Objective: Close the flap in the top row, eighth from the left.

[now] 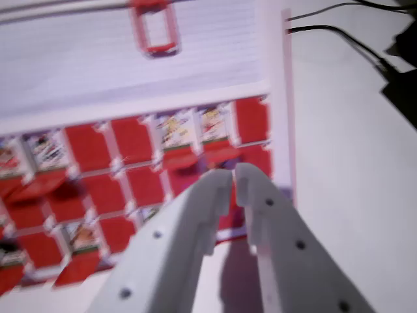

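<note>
the view is blurred throughout. the board [140, 85] fills the upper and left part of the frame, a white panel with a grid of red flaps across its lower half. at the far left, an open flap [32, 186] hangs down below a picture tile [44, 149]. lower left, another picture tile [81, 235] shows above a lowered red flap [81, 266]. closed flaps [133, 140] occupy the middle of the grid. at upper centre, a red loop [155, 29] sits on the white panel. right of centre in the top row, two picture tiles [174, 129] stand side by side, each with its flap [218, 151] folded down below it; which of these is eighth from the left cannot be told, since the row runs off the frame's left edge. the last top-row flap [251, 119] at the board's right edge is closed.

the gripper [233, 179] rises from the bottom centre, its two white fingers [195, 222] nearly together with only a narrow gap at the tips, holding nothing. the tips lie just below the two lowered flaps; contact cannot be told.

the table [352, 195] is white on the right. black cables [339, 36] run across the upper right corner.
</note>
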You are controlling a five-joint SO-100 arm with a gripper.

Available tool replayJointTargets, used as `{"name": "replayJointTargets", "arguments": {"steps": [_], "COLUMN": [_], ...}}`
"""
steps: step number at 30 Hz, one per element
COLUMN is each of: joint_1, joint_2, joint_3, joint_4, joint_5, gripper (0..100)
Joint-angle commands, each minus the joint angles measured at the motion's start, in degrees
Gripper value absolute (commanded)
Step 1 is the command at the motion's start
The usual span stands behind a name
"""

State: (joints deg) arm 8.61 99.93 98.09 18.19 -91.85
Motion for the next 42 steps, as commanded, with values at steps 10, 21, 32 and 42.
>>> {"name": "replayJointTargets", "arguments": {"steps": [10, 21, 32, 42], "joint_1": [-11.78, -10.55, -9.93, -9.58], "joint_2": [19.25, 27.07, 26.02, 24.79], "joint_3": [8.53, 12.83, 10.81, 10.11], "joint_4": [8.7, 13.36, 13.89, 13.45], "joint_5": [-2.9, -2.99, -2.64, -2.55], "gripper": [0, 0, 0, 0]}}
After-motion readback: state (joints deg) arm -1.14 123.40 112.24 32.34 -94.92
